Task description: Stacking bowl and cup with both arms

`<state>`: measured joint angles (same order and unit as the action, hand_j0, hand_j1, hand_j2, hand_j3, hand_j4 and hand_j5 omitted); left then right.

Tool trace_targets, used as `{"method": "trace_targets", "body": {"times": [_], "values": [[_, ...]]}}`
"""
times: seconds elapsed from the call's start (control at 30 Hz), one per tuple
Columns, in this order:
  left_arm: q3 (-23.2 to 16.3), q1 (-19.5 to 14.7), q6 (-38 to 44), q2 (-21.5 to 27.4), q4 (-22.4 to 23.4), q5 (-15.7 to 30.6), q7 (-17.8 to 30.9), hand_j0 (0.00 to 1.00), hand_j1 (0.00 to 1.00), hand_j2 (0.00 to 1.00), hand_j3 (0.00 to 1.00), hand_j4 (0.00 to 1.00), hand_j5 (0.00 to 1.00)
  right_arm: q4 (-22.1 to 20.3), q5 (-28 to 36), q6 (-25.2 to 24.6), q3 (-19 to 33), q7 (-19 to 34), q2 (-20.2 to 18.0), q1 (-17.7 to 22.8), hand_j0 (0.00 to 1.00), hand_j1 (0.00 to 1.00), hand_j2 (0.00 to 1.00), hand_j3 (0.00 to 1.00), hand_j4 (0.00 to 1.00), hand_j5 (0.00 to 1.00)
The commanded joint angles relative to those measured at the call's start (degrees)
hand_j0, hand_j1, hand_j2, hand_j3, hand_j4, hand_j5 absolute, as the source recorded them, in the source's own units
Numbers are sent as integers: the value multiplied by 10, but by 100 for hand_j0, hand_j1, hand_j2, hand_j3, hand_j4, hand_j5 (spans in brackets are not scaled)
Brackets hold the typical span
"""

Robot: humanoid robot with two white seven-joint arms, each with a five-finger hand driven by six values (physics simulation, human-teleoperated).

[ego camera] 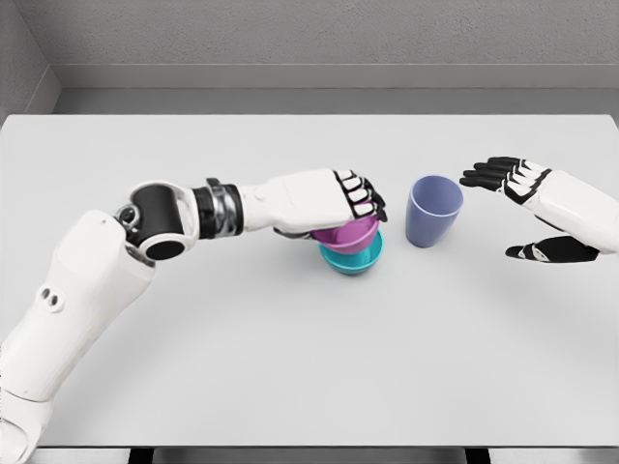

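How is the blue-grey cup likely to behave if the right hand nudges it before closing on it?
The cup stands upright, taller than wide, narrowing toward its base, so a high nudge would probably tip it. Its smooth wall may slip in the fingers. On its side, it would likely roll. The right hand is open beside it, not touching.

table top (290, 367): smooth, matt, pale grey, uniform, no grain. purple bowl (350, 232) and teal bowl (353, 257), centre of frame: smooth plastic look, slight sheen. lavender cup (433, 211), right of centre: smooth, matt plastic look. left hand (329, 201) and right hand (542, 208): glossy white shell, matt black finger segments. left arm wrist ring (221, 208): shiny metal look, black joint housing semi-gloss. back wall (309, 34), top of frame: rough, grainy, concrete-like grey.
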<state>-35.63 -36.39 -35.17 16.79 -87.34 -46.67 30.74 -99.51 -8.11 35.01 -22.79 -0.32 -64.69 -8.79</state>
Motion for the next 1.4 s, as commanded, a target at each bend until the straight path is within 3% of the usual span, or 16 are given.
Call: {"method": "trace_targets", "body": {"times": [0.0, 0.1, 0.23, 0.3, 0.57, 0.63, 0.83, 0.9, 1.0, 1.03, 1.07, 1.13, 1.27, 1.3, 1.37], "values": [[-6, 0, 2, -5, 7, -4, -1, 48, 48, 48, 48, 48, 48, 0, 4, 0, 0, 0, -1, 0, 100, 100, 100, 100, 100, 100], [-6, 0, 2, -5, 7, -11, 0, 51, 51, 51, 51, 51, 51, 0, 4, 0, 0, 0, -1, 0, 100, 100, 100, 100, 100, 100], [-6, 0, 2, -6, 6, -10, 1, 95, 95, 95, 95, 95, 95, 0, 4, 0, 0, 0, -1, 0, 100, 100, 100, 100, 100, 100], [-6, 0, 2, -4, 6, -11, 1, 100, 100, 100, 100, 100, 100, 0, 4, 0, 0, 0, -1, 0, 100, 100, 100, 100, 100, 100], [-5, 0, 2, -4, 6, -4, -1, 100, 100, 100, 100, 100, 100, -1, 4, 0, 0, 0, -1, 0, 100, 100, 100, 100, 100, 100], [-1, -2, 2, 3, 2, 20, -2, 100, 100, 100, 100, 100, 100, 0, 4, 0, 0, 0, -1, 1, 100, 100, 100, 100, 100, 100], [6, -34, 2, 119, 1, 151, -2, 100, 100, 100, 100, 100, 100, 12, 6, 0, 11, -5, -1, 5, 100, 100, 100, 100, 100, 100], [8, -40, 2, 183, 1, 188, -2, 100, 100, 100, 100, 100, 100, 15, 11, 0, 56, -6, -13, 5, 100, 100, 100, 100, 100, 100], [20, -36, 2, 241, -1, 228, -3, 100, 100, 100, 100, 100, 100, 21, 9, 0, 100, 1, -26, 2, 100, 100, 100, 100, 100, 100], [18, -33, 2, 253, 0, 231, -3, 100, 100, 100, 100, 100, 100, 26, 7, 0, 111, 28, -26, -1, 100, 100, 100, 100, 100, 100], [29, -29, 2, 286, 0, 233, -3, 100, 100, 100, 100, 100, 100, 23, 9, 0, 112, 105, -25, -6, 100, 100, 100, 100, 100, 100], [49, -19, 2, 311, 2, 247, -3, 100, 100, 100, 100, 100, 100, 26, 10, 0, 113, 171, -18, -10, 100, 100, 100, 100, 100, 100], [53, 8, 2, 337, 8, 248, -2, 100, 100, 100, 100, 100, 100, 34, 4, -9, 77, 283, 19, -94, 100, 100, 100, 100, 100, 100], [59, 9, 2, 337, 8, 248, -2, 100, 100, 100, 100, 100, 100, 52, 4, -15, 38, 311, 30, -136, 100, 100, 100, 100, 100, 100], [65, 11, 2, 337, 8, 243, -2, 100, 100, 100, 100, 100, 100, 102, 3, -34, -87, 319, 58, -242, 100, 100, 100, 100, 100, 100]]}}
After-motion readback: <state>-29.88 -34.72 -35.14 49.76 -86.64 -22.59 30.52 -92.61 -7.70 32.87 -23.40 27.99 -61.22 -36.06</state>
